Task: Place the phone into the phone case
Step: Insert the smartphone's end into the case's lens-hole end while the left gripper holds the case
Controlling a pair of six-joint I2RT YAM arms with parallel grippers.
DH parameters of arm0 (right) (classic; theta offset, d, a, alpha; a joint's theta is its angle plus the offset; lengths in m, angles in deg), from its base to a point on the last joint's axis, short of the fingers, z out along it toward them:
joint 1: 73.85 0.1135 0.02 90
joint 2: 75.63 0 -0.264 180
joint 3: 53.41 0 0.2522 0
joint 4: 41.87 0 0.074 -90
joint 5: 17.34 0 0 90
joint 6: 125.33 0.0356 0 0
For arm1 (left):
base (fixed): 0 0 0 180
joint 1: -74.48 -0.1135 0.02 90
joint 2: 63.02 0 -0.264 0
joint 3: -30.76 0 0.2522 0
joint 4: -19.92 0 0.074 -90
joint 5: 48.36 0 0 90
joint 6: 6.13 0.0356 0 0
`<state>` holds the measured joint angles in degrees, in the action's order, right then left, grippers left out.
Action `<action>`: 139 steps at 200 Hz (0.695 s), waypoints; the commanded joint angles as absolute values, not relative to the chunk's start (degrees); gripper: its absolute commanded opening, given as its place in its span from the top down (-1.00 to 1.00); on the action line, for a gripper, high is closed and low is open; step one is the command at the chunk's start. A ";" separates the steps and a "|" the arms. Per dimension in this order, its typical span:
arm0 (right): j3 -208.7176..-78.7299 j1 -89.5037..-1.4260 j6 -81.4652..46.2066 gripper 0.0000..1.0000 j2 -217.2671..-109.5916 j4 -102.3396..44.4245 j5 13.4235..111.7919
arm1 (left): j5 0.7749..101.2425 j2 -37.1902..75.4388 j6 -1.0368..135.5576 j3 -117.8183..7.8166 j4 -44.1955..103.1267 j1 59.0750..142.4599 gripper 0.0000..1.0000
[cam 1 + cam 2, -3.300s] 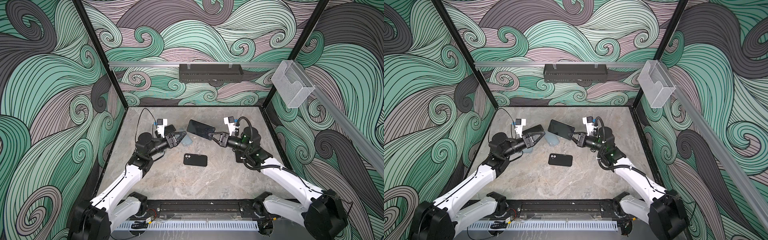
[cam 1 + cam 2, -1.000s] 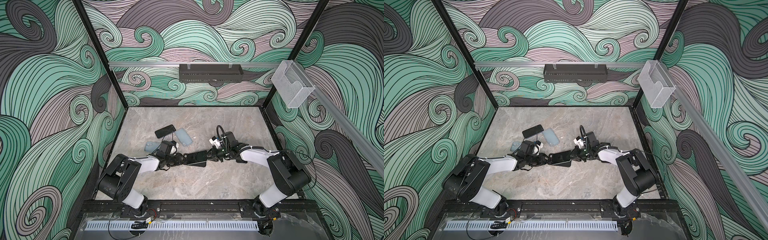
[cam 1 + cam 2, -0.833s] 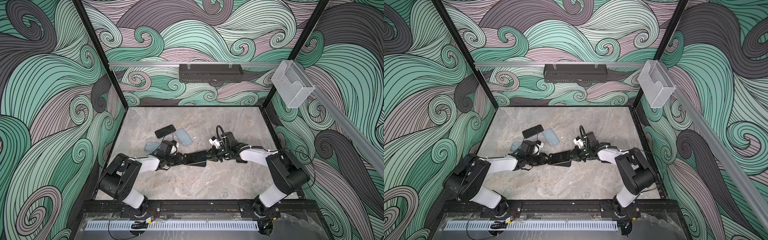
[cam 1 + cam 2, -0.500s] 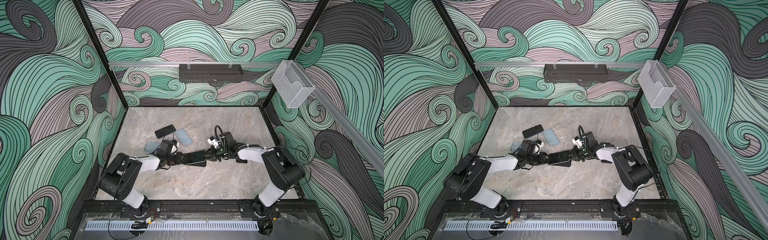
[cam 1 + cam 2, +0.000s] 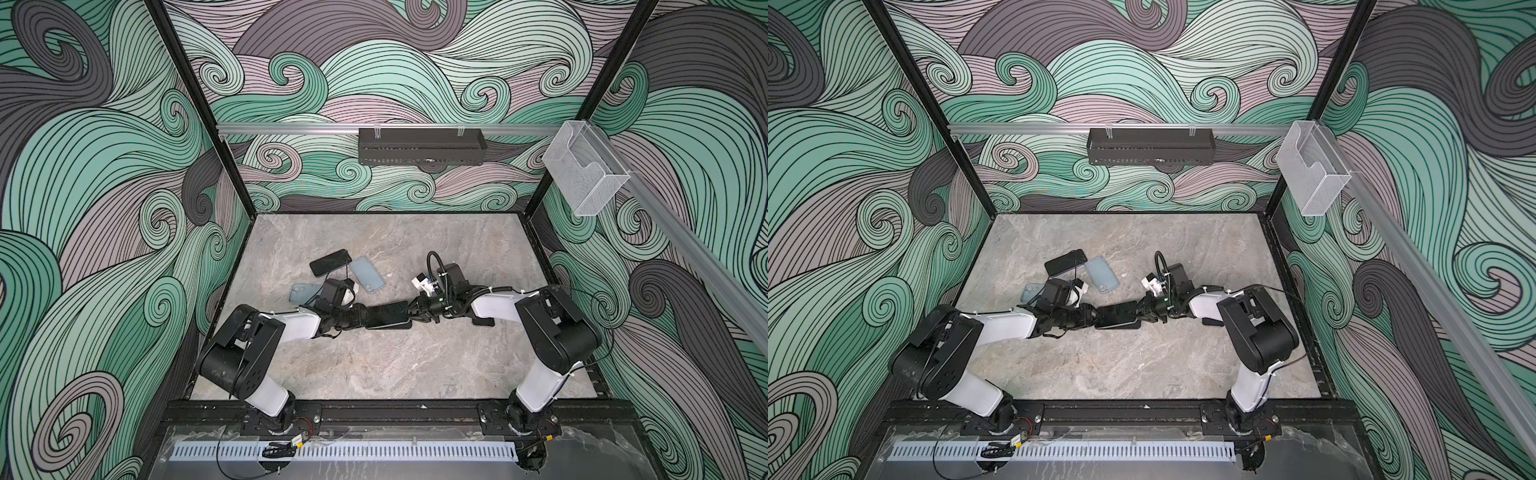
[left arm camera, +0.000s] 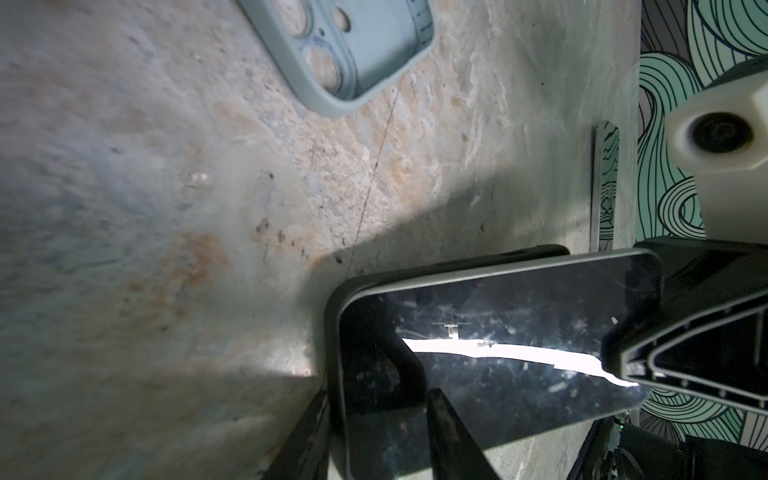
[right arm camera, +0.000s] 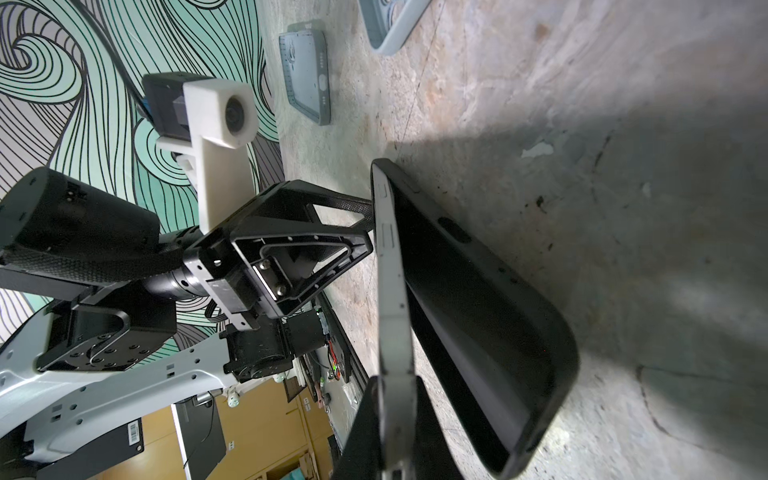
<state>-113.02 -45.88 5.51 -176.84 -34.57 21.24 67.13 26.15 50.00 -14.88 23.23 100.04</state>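
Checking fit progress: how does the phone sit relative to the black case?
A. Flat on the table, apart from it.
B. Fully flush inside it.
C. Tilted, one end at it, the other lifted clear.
C: in the right wrist view the phone meets the black case at its far end, while the end pinched by the right tool stands clear of the case.

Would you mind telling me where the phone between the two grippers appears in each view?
In a top view: the phone, mid-table.
In a top view: again mid-table.
Left wrist: its glossy screen, close up.
Right wrist: edge-on, silver side showing.
Shared landmark: pale blue case.
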 commanded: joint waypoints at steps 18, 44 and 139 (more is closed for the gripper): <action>-113.38 -44.76 3.13 0.56 -178.66 -28.87 24.86 | 68.97 26.30 49.97 -15.38 21.10 100.60 0.25; -114.14 -44.76 0.46 0.41 -177.62 -24.72 27.08 | 68.79 26.63 49.33 -14.42 20.48 100.67 0.33; -119.66 -44.67 -6.79 0.08 -172.92 -11.32 34.75 | 70.11 26.70 48.89 -13.38 19.14 101.51 0.39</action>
